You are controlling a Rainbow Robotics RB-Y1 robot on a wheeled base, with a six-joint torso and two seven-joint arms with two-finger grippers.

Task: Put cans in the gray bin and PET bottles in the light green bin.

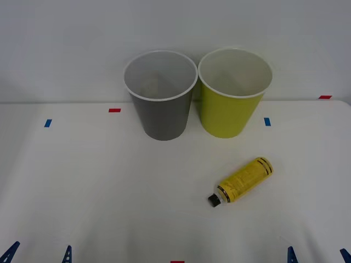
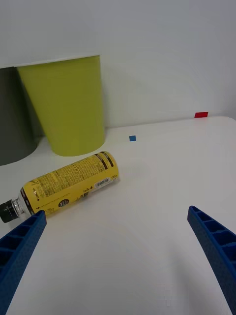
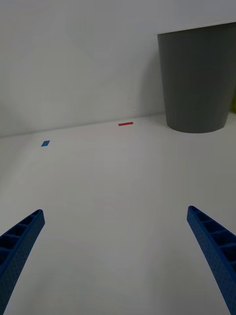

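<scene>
PET bottle flat on worktop, ungrasped. My right hand, left hand: wide open, empty. Next: right grasps bottle, drops into light green bin.

The white table carried a gray bin and a light green bin standing side by side, a yellow bottle on its side, and small red and blue tape marks.
</scene>
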